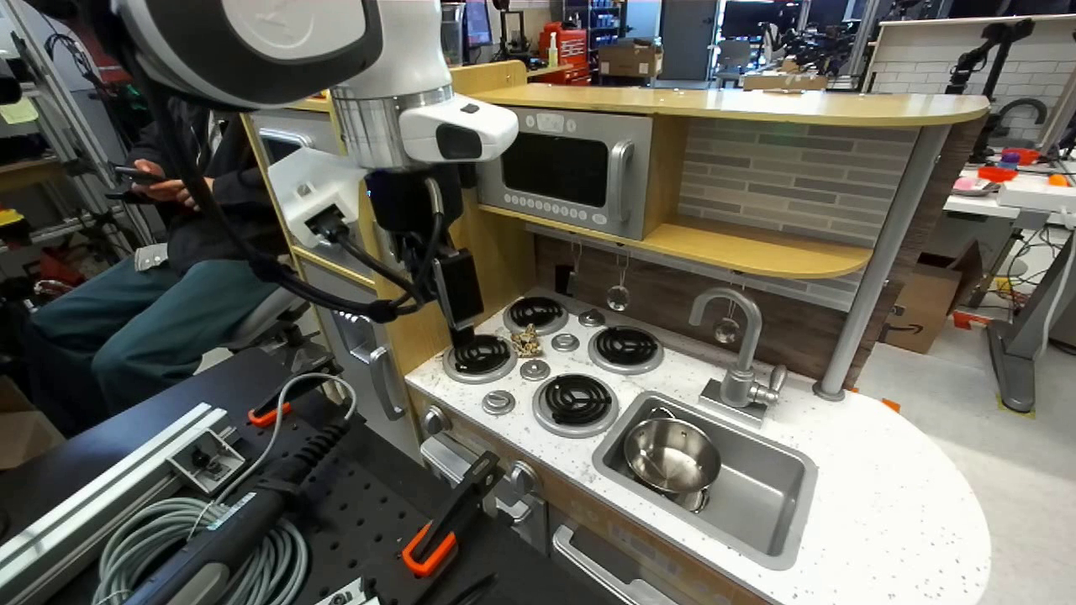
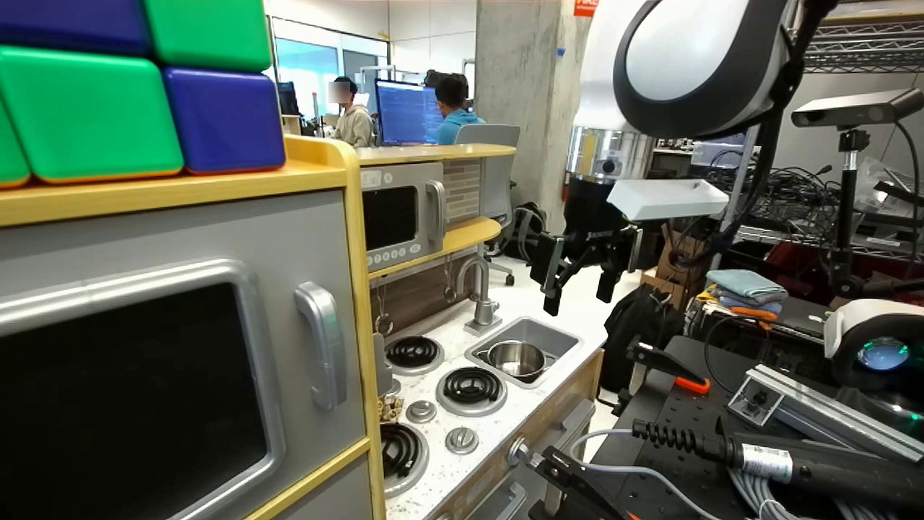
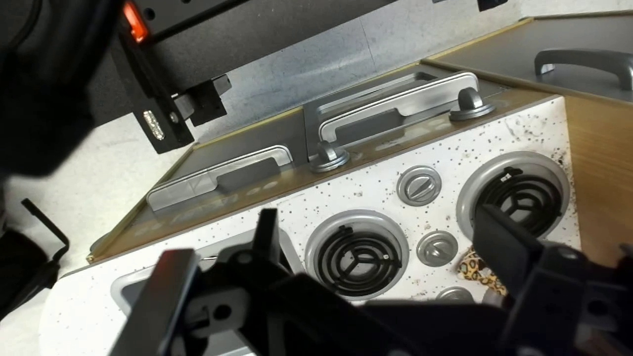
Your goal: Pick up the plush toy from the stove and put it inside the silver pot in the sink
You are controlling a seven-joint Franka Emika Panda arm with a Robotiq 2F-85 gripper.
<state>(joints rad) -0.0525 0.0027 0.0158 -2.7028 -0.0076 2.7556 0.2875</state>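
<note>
Yellow toy (image 1: 527,341) near burner (image 1: 482,359) rim; jaws spread; room beside pot (image 1: 672,456)

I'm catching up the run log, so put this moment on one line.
tool: open, empty | leopard-print plush toy: on stove, apart from tool | silver pot: in sink | placing: not yet done

In an exterior view, the cabinet (image 2: 289,339) partly hides the stove (image 2: 436,433) and the plush toy (image 2: 390,409).

You had four burners (image 1: 576,402) and four top knobs (image 1: 565,342) on the stove (image 1: 569,362), two front knobs (image 3: 472,104), one plush toy (image 1: 527,343), one silver pot (image 1: 672,456), one sink (image 1: 761,487) and one faucet (image 1: 751,340).
</note>
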